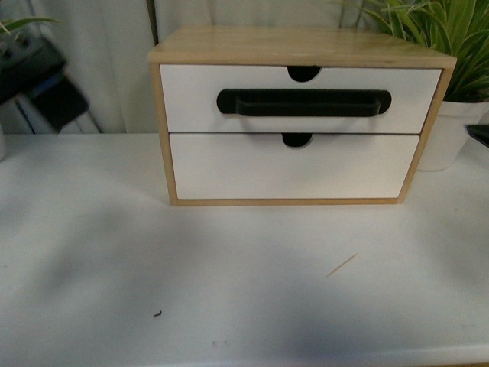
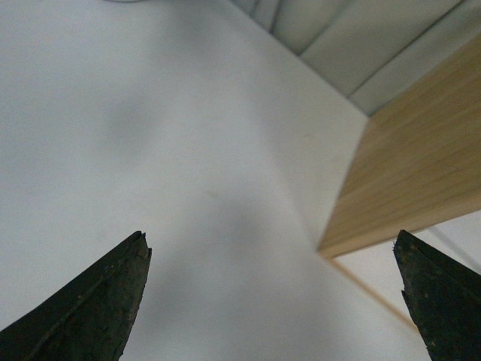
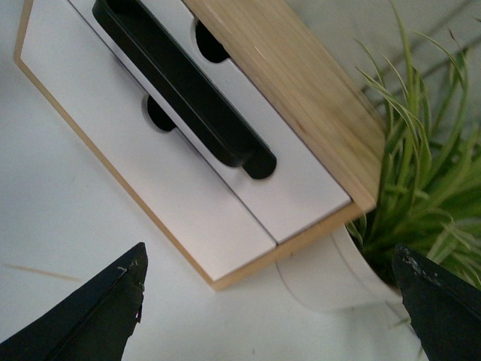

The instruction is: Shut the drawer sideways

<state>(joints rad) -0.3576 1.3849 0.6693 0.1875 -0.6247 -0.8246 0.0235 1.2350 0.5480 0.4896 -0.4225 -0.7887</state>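
Note:
The drawer is the upper one in a light wood cabinet. It has a white front, a long black bar handle and a semicircular notch. In the right wrist view the drawer and its handle look about level with the plain lower front. My right gripper is open and empty, off the cabinet's right front corner. My left gripper is open and empty over the table, beside the cabinet's wood side. Both arms show in part in the front view.
A plain white drawer front without a handle sits below. A white pot with a green plant stands close against the cabinet's right side. The dark object at the back left is my left gripper. A thin splinter lies on the white table.

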